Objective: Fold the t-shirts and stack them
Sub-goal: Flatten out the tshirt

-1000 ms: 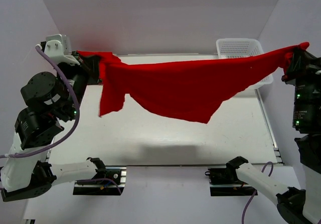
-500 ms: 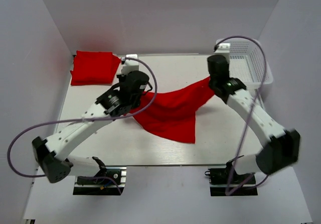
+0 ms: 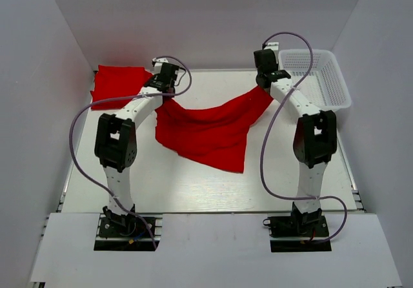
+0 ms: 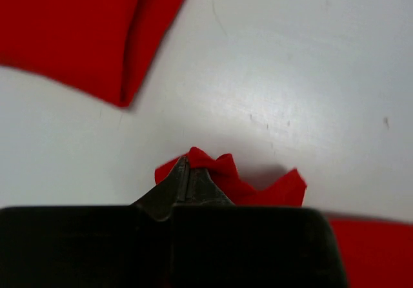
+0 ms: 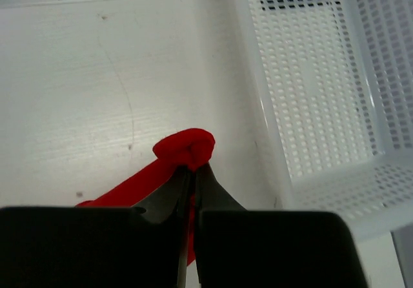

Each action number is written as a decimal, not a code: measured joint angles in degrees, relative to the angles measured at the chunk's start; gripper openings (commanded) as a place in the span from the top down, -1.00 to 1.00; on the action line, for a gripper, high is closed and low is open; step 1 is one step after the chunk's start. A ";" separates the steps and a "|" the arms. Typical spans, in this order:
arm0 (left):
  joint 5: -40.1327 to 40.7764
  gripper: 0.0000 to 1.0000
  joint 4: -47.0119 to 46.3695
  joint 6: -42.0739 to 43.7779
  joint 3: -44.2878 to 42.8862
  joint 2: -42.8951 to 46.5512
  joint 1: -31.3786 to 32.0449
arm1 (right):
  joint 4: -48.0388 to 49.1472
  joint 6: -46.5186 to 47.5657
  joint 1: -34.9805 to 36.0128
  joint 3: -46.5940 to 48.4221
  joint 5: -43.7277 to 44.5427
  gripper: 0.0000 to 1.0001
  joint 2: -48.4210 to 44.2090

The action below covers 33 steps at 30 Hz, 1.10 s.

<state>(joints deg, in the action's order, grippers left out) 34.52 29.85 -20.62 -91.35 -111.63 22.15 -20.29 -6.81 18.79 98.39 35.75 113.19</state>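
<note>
A red t-shirt (image 3: 210, 130) hangs stretched between my two grippers over the far half of the table, its lower part draped on the surface. My left gripper (image 3: 163, 89) is shut on its left corner, which bunches at the fingertips (image 4: 205, 164). My right gripper (image 3: 264, 84) is shut on its right corner, a red wad at the tips (image 5: 186, 149). A folded red t-shirt (image 3: 117, 86) lies at the far left corner; its edge shows in the left wrist view (image 4: 97, 36).
A white mesh basket (image 3: 319, 76) stands at the far right corner, close to my right gripper; it also shows in the right wrist view (image 5: 322, 88). White walls enclose the table (image 3: 193, 191) at the back and both sides.
Both arms have reached toward the far edge of the table, carrying the shirt's two corners back and down. The shirt now lies farther back and partly on the table.
</note>
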 measured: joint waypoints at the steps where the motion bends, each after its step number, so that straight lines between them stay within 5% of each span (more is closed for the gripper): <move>1: -1.22 1.00 0.02 0.28 -2.64 -2.36 -1.38 | -0.20 0.17 -0.28 3.04 -0.59 1.00 2.29; 6: -8.68 1.00 0.46 3.13 -17.84 -14.03 -6.58 | -0.57 1.68 -1.40 13.51 -2.91 1.00 10.99; 7: -10.36 0.80 0.79 3.76 -21.09 -16.55 -7.23 | -0.52 2.10 -1.55 15.04 -3.19 0.99 12.39; 8: -12.13 0.44 1.51 4.55 -24.70 -19.17 -7.82 | -0.52 2.67 -1.62 16.48 -3.45 0.90 13.90; 9: -13.77 -0.70 2.23 5.44 -27.85 -21.70 -8.28 | -0.55 2.97 -1.70 17.55 -3.82 0.65 15.02; 10: -15.32 -0.99 2.54 6.19 -30.25 -23.76 -8.68 | -0.55 3.26 -1.79 18.58 -4.33 0.46 16.22; 11: -16.76 -1.00 3.04 6.56 -32.02 -25.53 -8.98 | -0.52 3.58 -1.86 19.30 -4.63 0.21 17.14; 12: -17.81 -1.00 3.21 6.73 -32.87 -26.69 -9.20 | -0.52 3.80 -1.90 19.82 -4.96 -0.64 17.84; 13: -19.10 -1.00 3.50 7.41 -33.09 -27.45 -9.40 | -0.46 3.78 -1.92 20.09 -5.44 -0.81 18.27; 24: -34.64 -1.00 4.28 18.45 -25.53 -20.17 -9.55 | -0.46 5.22 -1.88 14.75 -20.13 -0.81 10.62; 33: -40.39 -1.00 3.10 25.73 -3.69 3.93 -2.93 | 0.37 0.07 -0.83 -14.82 -33.48 -0.81 -18.38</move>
<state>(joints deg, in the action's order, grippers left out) -5.87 32.95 5.10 -95.04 -107.70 19.22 -19.92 -6.74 17.96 83.57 2.26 94.80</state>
